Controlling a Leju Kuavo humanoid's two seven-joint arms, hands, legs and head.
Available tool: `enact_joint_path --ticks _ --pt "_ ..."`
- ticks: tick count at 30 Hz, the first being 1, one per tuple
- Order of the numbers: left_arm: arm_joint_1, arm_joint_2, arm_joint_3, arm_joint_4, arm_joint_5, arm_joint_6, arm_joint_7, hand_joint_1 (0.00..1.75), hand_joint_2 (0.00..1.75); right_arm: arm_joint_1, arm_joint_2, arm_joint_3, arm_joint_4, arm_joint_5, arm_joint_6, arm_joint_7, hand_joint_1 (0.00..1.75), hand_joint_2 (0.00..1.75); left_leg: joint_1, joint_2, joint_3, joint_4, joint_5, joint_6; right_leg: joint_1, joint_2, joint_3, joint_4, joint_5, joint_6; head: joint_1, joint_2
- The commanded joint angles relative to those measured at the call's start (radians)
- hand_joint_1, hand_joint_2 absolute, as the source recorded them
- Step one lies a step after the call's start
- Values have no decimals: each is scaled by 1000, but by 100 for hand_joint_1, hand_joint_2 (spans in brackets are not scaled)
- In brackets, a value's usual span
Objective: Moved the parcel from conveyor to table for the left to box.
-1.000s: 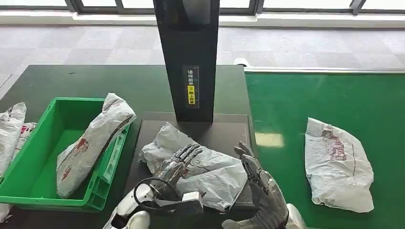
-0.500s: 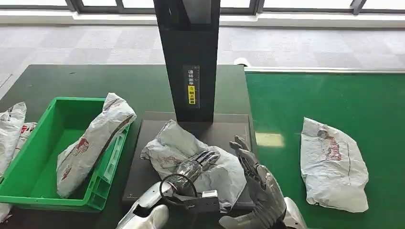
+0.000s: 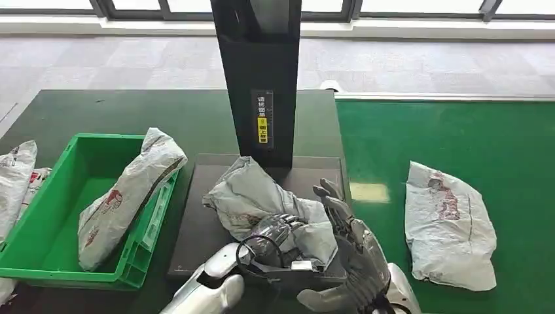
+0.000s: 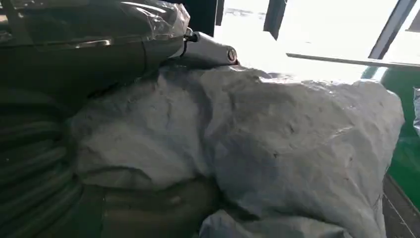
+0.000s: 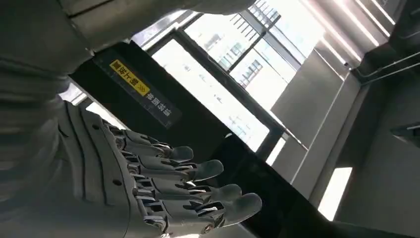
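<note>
Your left hand [image 3: 278, 230] is clamped on the crumpled grey plastic mailer parcel [image 3: 262, 196] lying on the dark scale plate [image 3: 203, 226] at 6 o'clock of the black post [image 3: 258, 78]; your right hand [image 3: 350, 252] is spread, holding nothing. The parcel looks soft, light and slippery; take hold of its bulk, not loose film.

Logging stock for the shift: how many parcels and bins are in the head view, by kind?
Grey parcels: at least 5, one gripped by the left hand, one in the bin, one on the conveyor, at least two at the left edge.
Green bins: 1.
Total: at least 6
</note>
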Motion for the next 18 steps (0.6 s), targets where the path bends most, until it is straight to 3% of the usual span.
enact_joint_path --ticks 1,13,18 --pt "-37 31 -44 81 4 -6 4 175 175 -28 18 -42 33 -2 5 -62 0 175 1 1 0 -2 1 -1 1 1 0 -2 1 -1 0 0" --pt "-2 53 -21 -22 2 5 25 175 175 -15 13 -53 26 -7 13 -66 0 175 0 2 0 -3 1 -1 0 1 -1 -2 2 -1 0 0" --pt "78 97 78 -299 7 149 81 175 175 17 17 -62 -2 -7 4 -67 0 175 1 3 -1 -2 1 -2 1 2 -2 -2 2 -1 0 0"
